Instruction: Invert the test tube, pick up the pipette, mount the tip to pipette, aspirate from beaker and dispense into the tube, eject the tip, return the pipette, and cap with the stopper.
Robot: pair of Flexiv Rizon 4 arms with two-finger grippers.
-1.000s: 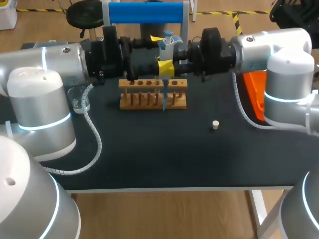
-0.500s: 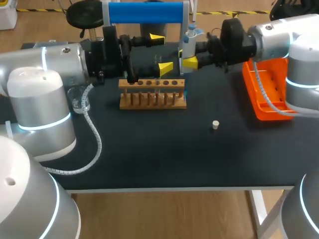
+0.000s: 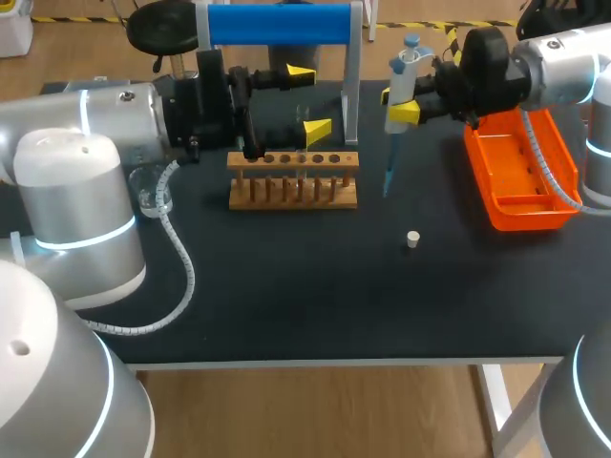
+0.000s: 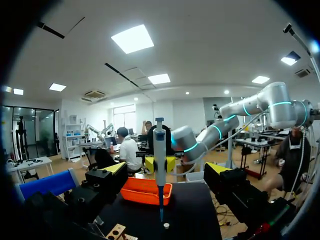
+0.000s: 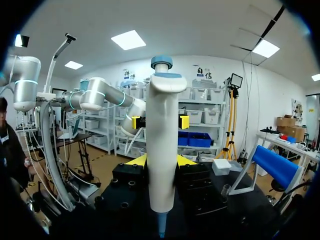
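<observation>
My right gripper [image 3: 398, 104] is shut on the grey-blue pipette [image 3: 406, 65], which hangs upright with a blue tip [image 3: 388, 179] to the right of the wooden rack [image 3: 293, 179]. In the right wrist view the pipette [image 5: 161, 150] stands between that gripper's fingers [image 5: 161, 164]. My left gripper [image 3: 308, 99] is open above the rack's middle; a clear tube under it shows only faintly. In the left wrist view the pipette [image 4: 159, 160] hangs ahead of the open fingers [image 4: 166, 170], above the small white stopper [image 4: 166, 226]. The stopper [image 3: 412, 239] lies on the black table.
An orange tray [image 3: 520, 176] sits at the right edge, behind the right gripper. A clear beaker [image 3: 153, 194] stands left of the rack under my left arm. A stand with a blue roll [image 3: 279, 24] rises at the back. Bare tabletop lies in front of the rack.
My right arm has carried the pipette from above the rack to the right, toward the orange tray. My left gripper has stayed over the rack, its fingers spread wider.
</observation>
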